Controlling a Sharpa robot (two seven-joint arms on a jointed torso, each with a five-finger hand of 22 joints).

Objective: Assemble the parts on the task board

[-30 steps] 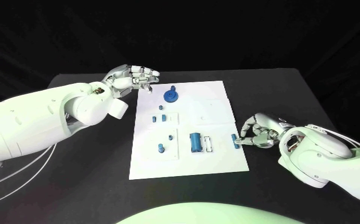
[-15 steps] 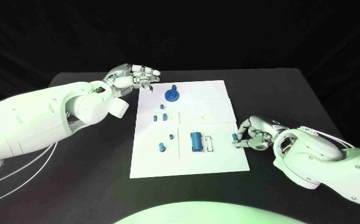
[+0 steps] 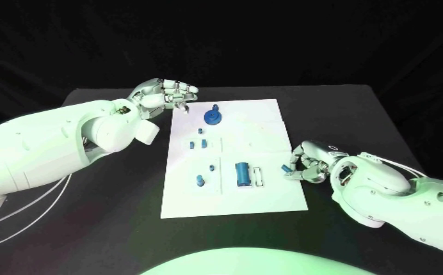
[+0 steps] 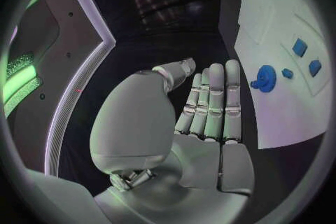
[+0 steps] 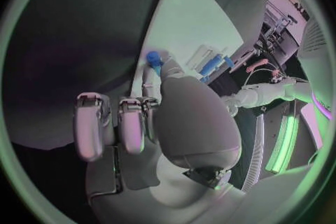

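Note:
The white task board (image 3: pixel 263 128) lies in the middle of the black table. My right hand (image 3: pixel 309 163) is at the board's right edge and pinches a small blue part (image 3: pixel 286 169), which the right wrist view shows at its fingertips (image 5: pixel 154 57). My left hand (image 3: pixel 166 93) hovers off the board's far left corner, holding nothing; its fingers (image 4: pixel 210 98) are stretched out straight. A round blue part (image 3: pixel 211 117) with a knob sits near the far edge, close to my left hand. A blue cylinder (image 3: pixel 242 173) lies in the near half.
Several small blue pieces (image 3: pixel 196 139) stand in the board's left column, and two more (image 3: pixel 200 179) sit nearer the front. A small white frame (image 3: pixel 258 176) lies beside the cylinder. Black table (image 3: pixel 111 224) surrounds the board on all sides.
My right hand has shifted slightly left, bringing the small blue part over the board's right edge. My left hand has stayed where it was.

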